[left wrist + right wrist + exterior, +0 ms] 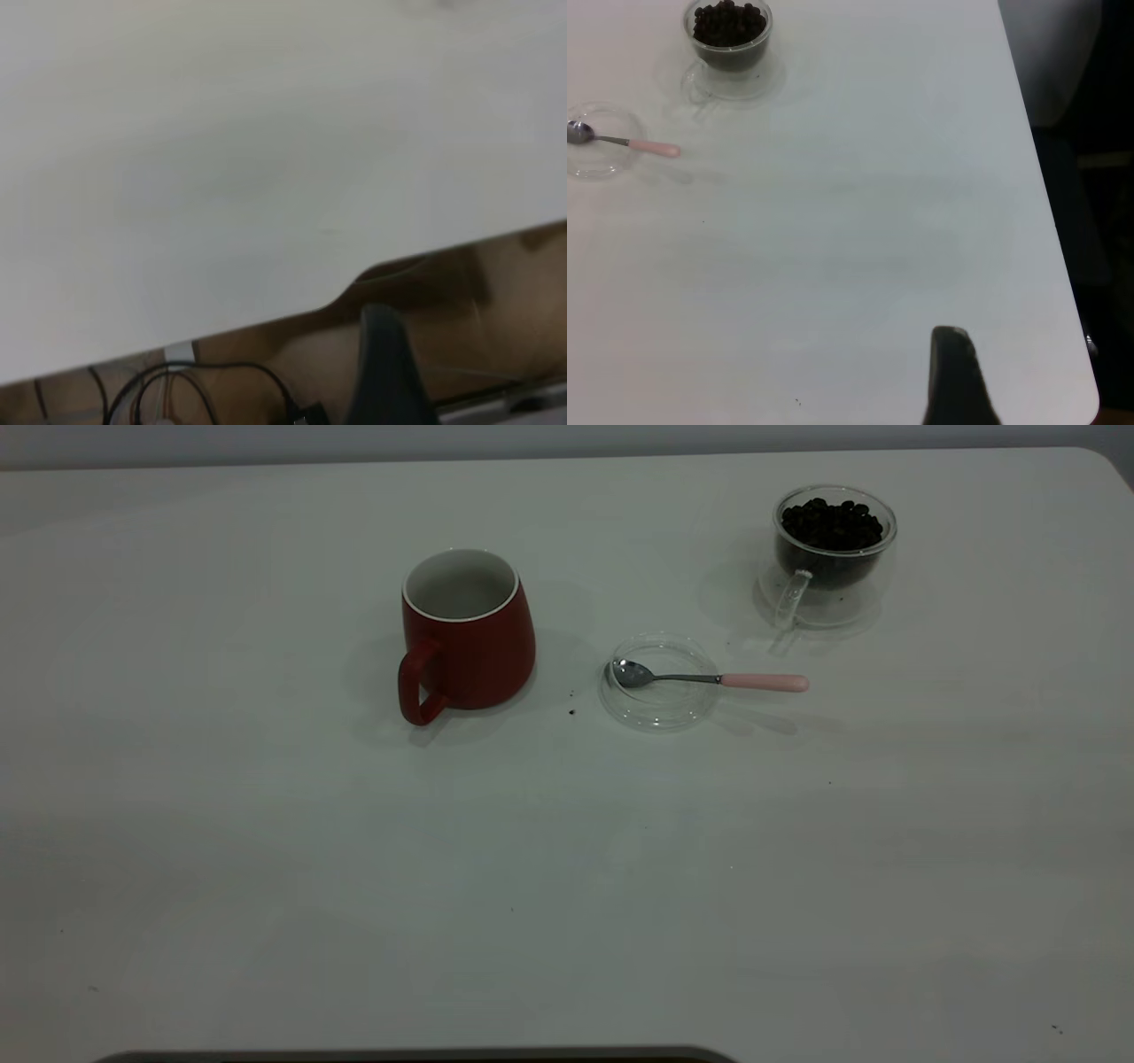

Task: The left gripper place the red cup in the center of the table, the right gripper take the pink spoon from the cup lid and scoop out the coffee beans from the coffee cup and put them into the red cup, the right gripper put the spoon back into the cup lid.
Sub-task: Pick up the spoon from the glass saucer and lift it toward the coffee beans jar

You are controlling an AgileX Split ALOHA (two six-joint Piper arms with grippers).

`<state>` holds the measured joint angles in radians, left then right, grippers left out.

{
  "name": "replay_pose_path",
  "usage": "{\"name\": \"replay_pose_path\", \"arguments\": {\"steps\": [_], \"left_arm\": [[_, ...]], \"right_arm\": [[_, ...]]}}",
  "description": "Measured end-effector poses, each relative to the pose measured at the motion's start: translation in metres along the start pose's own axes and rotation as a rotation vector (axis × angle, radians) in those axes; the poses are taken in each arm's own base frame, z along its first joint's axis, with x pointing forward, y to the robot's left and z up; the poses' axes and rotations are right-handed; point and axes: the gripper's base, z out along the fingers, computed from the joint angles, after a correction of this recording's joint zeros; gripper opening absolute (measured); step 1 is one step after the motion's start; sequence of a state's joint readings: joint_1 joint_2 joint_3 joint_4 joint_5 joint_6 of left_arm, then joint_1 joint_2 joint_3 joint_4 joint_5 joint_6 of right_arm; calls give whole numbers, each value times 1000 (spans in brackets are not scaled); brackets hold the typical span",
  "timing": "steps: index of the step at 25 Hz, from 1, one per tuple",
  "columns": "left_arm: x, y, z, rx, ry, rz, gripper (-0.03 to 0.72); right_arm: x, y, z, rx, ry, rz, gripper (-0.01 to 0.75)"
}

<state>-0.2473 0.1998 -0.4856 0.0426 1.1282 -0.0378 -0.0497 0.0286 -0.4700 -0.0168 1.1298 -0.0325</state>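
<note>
Neither arm enters the exterior view. Left gripper: one dark finger (383, 372) visible, hanging past the white table (221, 159) edge. Right gripper: one dark finger (952, 376) above the table's edge region

Both arms out of exterior view; only one dark fingertip (953, 376) per wrist cam; grip state unreadable.

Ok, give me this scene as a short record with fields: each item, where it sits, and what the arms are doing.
red cup: upright, near table centre, handle to the near left
cup lid: clear, flat on the table, right of the red cup
pink spoon: bowl in the lid, handle sticking out to the right
coffee cup: glass, full of beans, far right
arms: neither over the table in the exterior view
</note>
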Motion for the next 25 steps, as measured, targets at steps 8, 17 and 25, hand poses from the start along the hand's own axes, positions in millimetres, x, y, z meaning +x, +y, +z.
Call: {"name": "replay_pose_path", "arguments": {"steps": [8,17,25], "left_arm": [[1,2,-1,-122,-4,-150,569],[19,-1,-16,-138,-175,-153,569],[24,-2,-19,-141,-208,-147,569]], "right_arm": [[0,0,0,0,0,0,512],[0,0,0,0,0,0,512],[0,0,0,0,0,0,512]]}}
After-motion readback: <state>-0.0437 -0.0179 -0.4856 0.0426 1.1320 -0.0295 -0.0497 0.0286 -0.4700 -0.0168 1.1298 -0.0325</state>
